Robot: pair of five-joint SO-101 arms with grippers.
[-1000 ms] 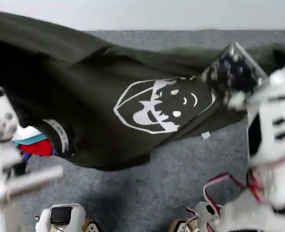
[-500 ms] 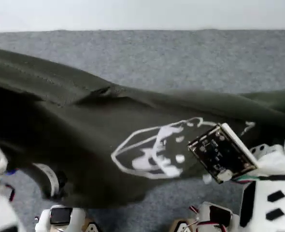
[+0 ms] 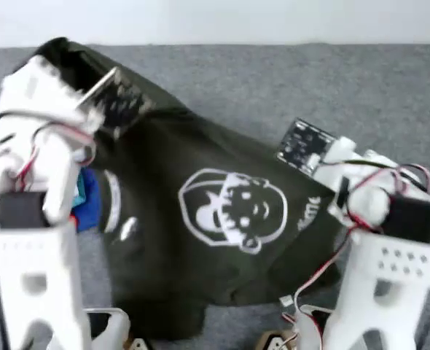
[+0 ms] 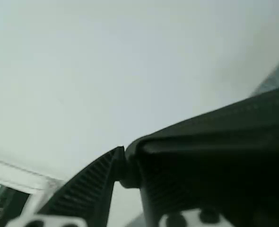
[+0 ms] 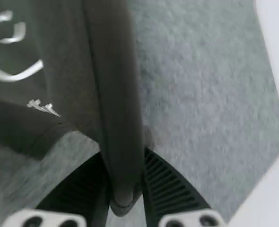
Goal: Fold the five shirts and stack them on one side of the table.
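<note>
1. Task object: the dark green shirt (image 3: pixel 222 248) lies spread across the middle of the grey table (image 3: pixel 324 87), front side up, with its white graphic (image 3: pixel 233 210) legible. One edge is lifted off the surface at the far corner on the left arm's side, and another at the right gripper. The rest drapes down and rests on the table.

2. Left gripper (image 4: pixel 129 172): closed tight on a thin edge of the shirt, the cloth pinched between the two ribbed jaws. The wrist view looks up past the cloth to a pale wall, which is consistent with the arm standing high in the high view. Judgement: the height is there to hang the shirt out under its own weight.

3. Right gripper (image 5: pixel 124 191): clamped on a rolled fold of the same shirt, raised above the table and on its way down, jaws nearly together around the bunched fabric. Judgement: this raised hold is bringing the opposite edge down so the cloth lies taut between the two grips rather than crumpled.

4. Adjacent items: a blue cloth (image 3: pixel 87 200) shows just beside the shirt under the left arm — possibly another garment, but not confirmable.

5. Stage, as judged: flattening and positioning — no fold is made in this shirt yet.
</note>
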